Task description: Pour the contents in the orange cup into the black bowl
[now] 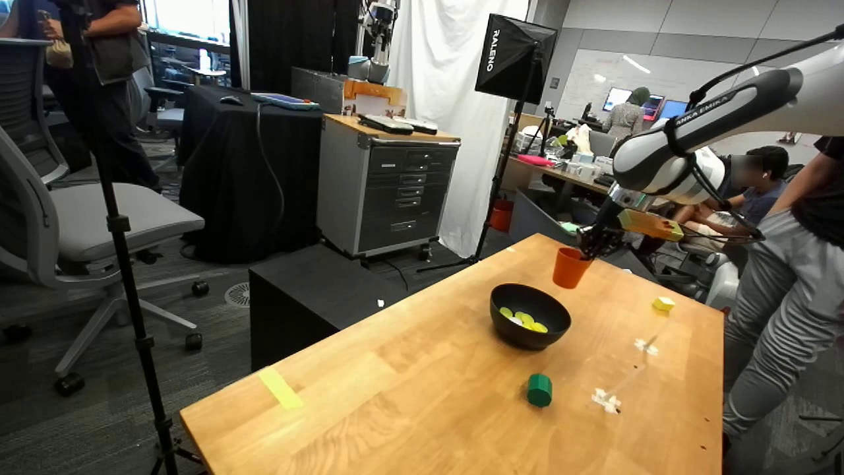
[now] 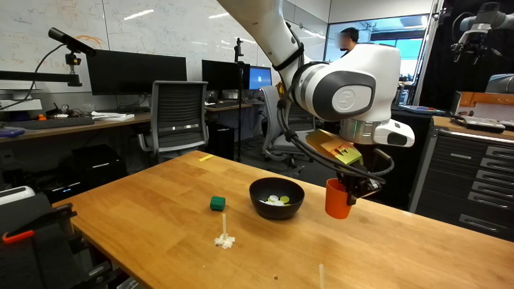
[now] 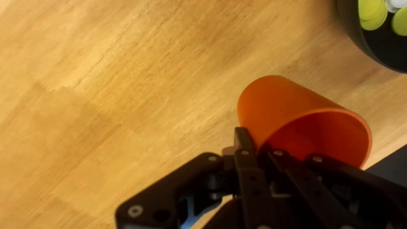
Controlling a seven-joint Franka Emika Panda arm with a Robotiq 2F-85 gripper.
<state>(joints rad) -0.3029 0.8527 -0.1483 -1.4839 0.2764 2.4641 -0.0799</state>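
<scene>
Right of black bowl (image 2: 277, 212): held orange cup (image 2: 335, 204) by its wall between fingers (image 3: 242, 140); with contents (image 1: 525, 318) seemingly poured, called for flat seating before release

Robotics lab. Robot arm (image 2: 345, 98) over the wooden table (image 2: 160, 216); around that table: second robot arm (image 2: 482, 28), softbox (image 1: 514, 59), drawer cabinet (image 1: 405, 188), written-on whiteboard (image 2: 160, 34), desktop monitors (image 2: 136, 72), office chairs (image 2: 178, 114).
</scene>
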